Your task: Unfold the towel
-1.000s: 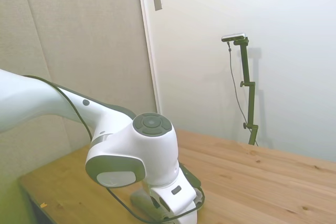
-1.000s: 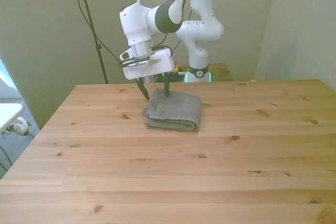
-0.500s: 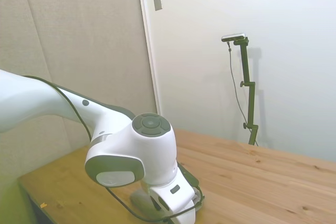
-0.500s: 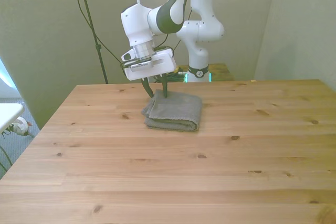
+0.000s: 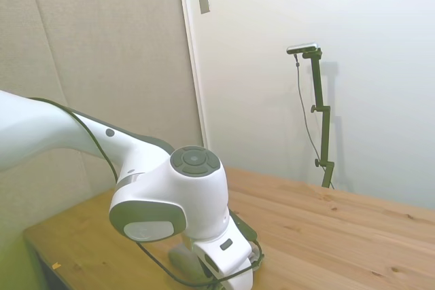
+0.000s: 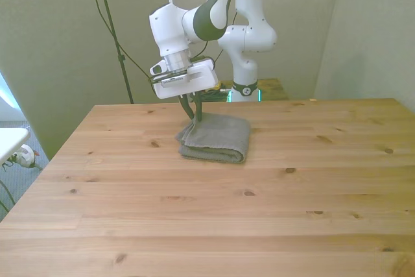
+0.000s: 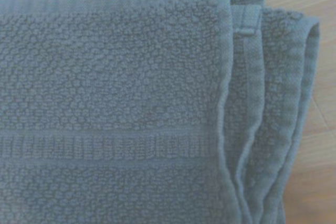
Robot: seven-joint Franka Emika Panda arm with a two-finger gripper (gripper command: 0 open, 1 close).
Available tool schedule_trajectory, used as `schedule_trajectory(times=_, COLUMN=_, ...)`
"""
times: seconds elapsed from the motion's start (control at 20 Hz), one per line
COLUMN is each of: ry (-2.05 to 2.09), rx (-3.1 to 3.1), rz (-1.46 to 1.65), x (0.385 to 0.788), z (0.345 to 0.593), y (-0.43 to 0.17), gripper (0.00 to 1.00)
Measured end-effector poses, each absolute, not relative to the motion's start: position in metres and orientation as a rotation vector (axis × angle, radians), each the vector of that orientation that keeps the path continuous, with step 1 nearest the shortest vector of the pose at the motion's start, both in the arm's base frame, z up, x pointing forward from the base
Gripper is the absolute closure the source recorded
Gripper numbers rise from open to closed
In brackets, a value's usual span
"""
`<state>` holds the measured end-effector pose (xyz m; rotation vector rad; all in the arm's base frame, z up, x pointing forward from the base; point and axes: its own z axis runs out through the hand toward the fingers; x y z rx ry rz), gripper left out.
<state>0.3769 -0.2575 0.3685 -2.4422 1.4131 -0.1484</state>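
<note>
Wooden table (image 6: 194, 225), folded grey towel (image 6: 217, 138), fingers (image 6: 196, 109) pinched together on its far corner

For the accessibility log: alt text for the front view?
A white robot arm's gripper closes its jaws on the far corner of a folded grey towel lying on a wooden table.

We see soft, even, dim indoor light with a greenish tint. Shadows on the table (image 6: 194, 212) are faint. The wrist view is slightly soft; the towel (image 7: 115, 108) weave stays readable.
</note>
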Motion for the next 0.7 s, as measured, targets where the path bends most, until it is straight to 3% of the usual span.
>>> schedule_trajectory(times=0.4, ry=1.400, rx=-2.439, rz=-0.176, x=0.377, z=0.381, y=-0.257, gripper=1.00)
schedule_trajectory(times=0.7, ry=1.336, rx=-2.444, rz=-0.233, x=0.386, z=0.422, y=-0.249, gripper=1.00)
